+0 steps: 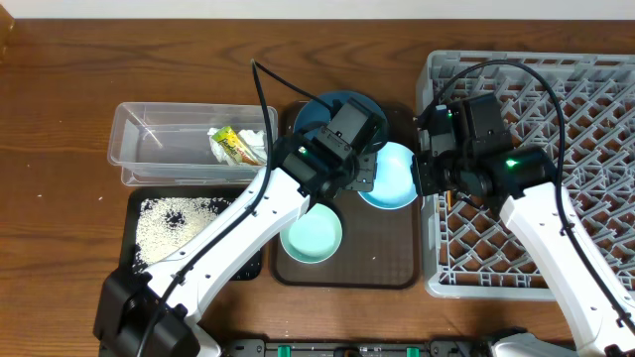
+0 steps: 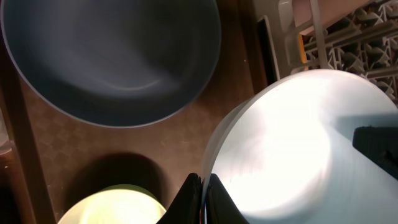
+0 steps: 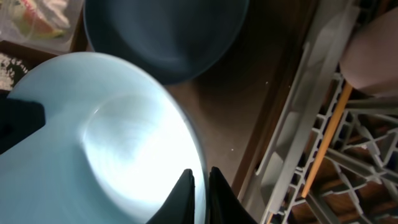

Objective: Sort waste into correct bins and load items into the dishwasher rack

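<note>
My left pincer is narrowed onto the rim of the small light-blue bowl, one finger inside and one outside. My right pincer pinches the opposite rim in the same way. The bowl is over the right side of the brown serving tray, just beside the dishwasher rack; it is raised clear of the tray. On the same tray, the blue plate lies at the far end and the mint bowl at the near left. The snack wrapper lies in the clear tub. The rice lies in the black tray.
</note>
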You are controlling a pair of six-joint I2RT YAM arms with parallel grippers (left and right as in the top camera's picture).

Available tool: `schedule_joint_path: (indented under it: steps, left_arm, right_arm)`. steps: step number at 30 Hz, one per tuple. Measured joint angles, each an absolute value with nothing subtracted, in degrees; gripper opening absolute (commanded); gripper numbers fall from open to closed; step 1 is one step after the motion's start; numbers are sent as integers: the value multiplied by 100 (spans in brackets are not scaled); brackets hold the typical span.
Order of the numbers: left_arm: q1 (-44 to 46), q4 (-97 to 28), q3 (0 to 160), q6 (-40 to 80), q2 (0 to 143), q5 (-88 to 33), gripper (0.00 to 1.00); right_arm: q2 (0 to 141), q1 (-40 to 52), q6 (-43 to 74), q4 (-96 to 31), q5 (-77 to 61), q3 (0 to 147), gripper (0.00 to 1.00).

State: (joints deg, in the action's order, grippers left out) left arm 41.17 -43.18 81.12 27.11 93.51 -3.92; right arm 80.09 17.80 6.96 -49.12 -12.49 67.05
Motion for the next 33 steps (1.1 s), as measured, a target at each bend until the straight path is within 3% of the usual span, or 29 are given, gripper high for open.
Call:
schedule_joint_path:
  steps: [5, 12, 19, 21, 33]
  left_arm:
    - [4139, -4287, 8112, 2716, 9351, -425, 8]
    - [4152, -4014, 8112, 2672, 9351, -600, 41]
    - [4152, -3719, 8112, 2567, 9266, -652, 62]
    - [4152, -3712, 8112, 2534, 9153, -655, 80]
    - [4152, -3708, 8112, 2545, 8914, -694, 89]
  right_arm:
    - [8009, 1780, 720, -4880, -961, 6705, 1]
    - [8009, 1782, 714, -4757, -349, 6705, 1]
    - [8009, 1782, 714, -4230, 506, 6705, 1]
    - [8009, 1782, 714, -4029, 884, 6705, 1]
    - [8239, 1457, 679, -2303, 3472, 6705, 1]
